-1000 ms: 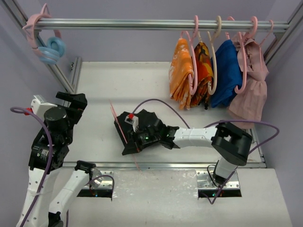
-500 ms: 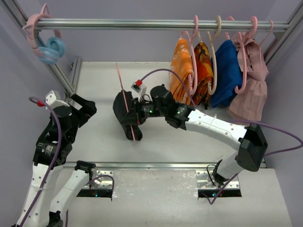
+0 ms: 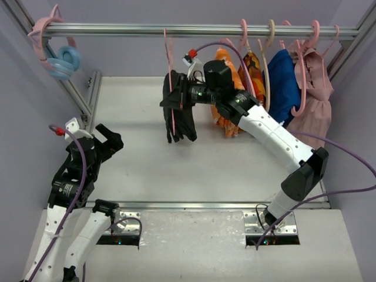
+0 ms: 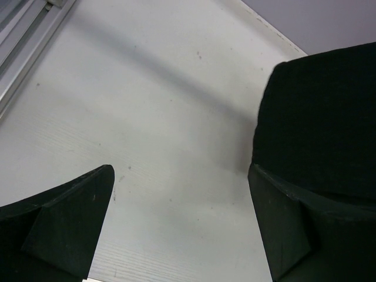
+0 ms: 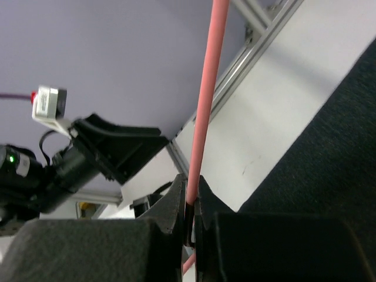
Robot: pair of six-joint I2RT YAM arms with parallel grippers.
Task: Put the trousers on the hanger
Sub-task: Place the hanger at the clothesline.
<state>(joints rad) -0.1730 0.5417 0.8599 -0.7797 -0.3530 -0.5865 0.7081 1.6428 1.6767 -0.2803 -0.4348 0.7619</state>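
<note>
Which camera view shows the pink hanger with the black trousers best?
The top external view: the hanger shows along most of its length, the trousers draped on it, held up by the right gripper. The right wrist view shows a long pink stretch clamped between its fingers. The left wrist view shows only part of the trousers.

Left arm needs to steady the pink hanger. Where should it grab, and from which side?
Probably the bare pink bar of the hanger above the trousers, approached from the left: the right gripper is clamped on it from the right, and the trousers cover the lower stretch.
</note>
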